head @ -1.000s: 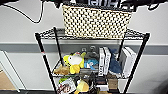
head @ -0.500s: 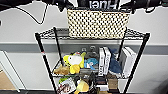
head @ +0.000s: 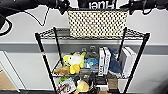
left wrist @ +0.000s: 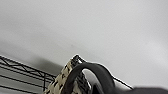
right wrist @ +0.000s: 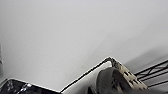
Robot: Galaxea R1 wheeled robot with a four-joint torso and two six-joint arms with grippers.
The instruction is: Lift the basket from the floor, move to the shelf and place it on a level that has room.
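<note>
The shelf (head: 92,62) stands against a pale wall, and everything here is placed from it. Its top level (head: 50,33) is bare wire at the left end, while the tiers below hold soft toys, books and boxes. The basket (head: 97,23) sits squarely above that top level, long axis running along the shelf's width and spanning most of it; its base looks level with or just touching the wire, though actual contact cannot be made out. A black pouch (head: 97,4) with white lettering rises from the basket. The left tool (head: 65,6) is at the basket's left end and the right tool (head: 130,6) at its right end, each at rim height above the shelf's posts. Both appear to carry the basket by its ends, yet how far either is closed cannot be told. The basket lies between them, equally near both, so the coming move likely turns on lowering it evenly onto the level.
</note>
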